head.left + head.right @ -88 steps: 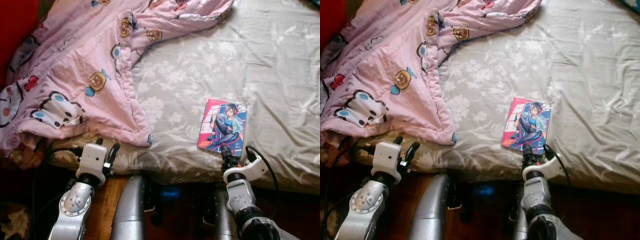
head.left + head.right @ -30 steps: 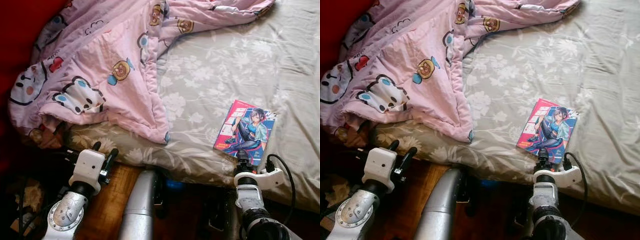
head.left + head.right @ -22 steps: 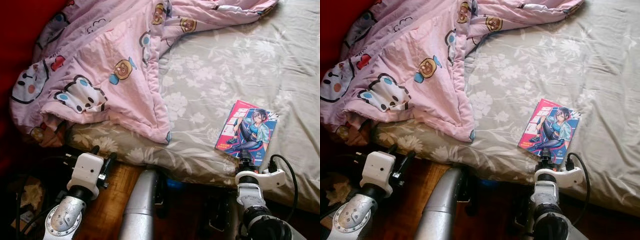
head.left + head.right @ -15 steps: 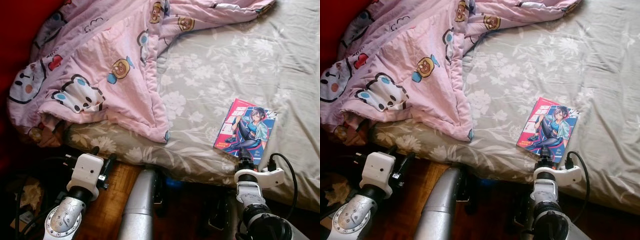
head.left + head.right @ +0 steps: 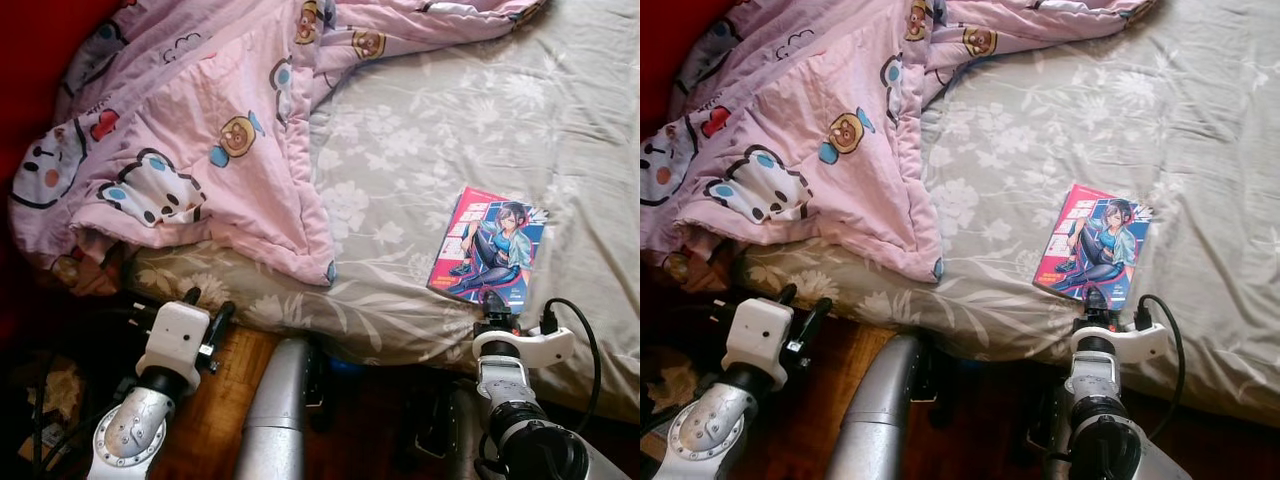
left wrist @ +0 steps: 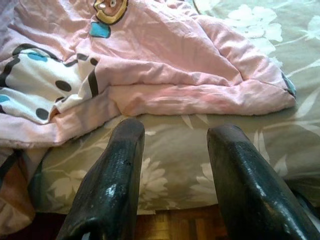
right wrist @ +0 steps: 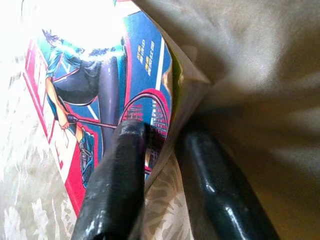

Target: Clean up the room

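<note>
A comic book (image 5: 488, 245) with a pink and blue cover lies flat on the grey flowered bed sheet (image 5: 450, 120), near the bed's front edge. My right gripper (image 5: 497, 300) is at the book's near edge. In the right wrist view one finger (image 7: 117, 170) rests on the cover (image 7: 100, 75) and the other finger (image 7: 220, 185) presses into the sheet below, with the book's edge pinched between them. My left gripper (image 5: 207, 303) hangs open at the bed's front edge, just below the pink cartoon blanket (image 5: 200, 120), with nothing between its fingers (image 6: 112, 175).
The rumpled pink blanket (image 6: 150, 55) covers the bed's left half and droops over its front edge. A wooden floor (image 5: 215, 400) shows below the mattress. A red wall (image 5: 30, 60) stands at the far left. The sheet right of the book is bare.
The camera has shifted a little, so the whole scene has slid. The book has slid slightly forward, away from my right gripper. The left arm has barely moved.
</note>
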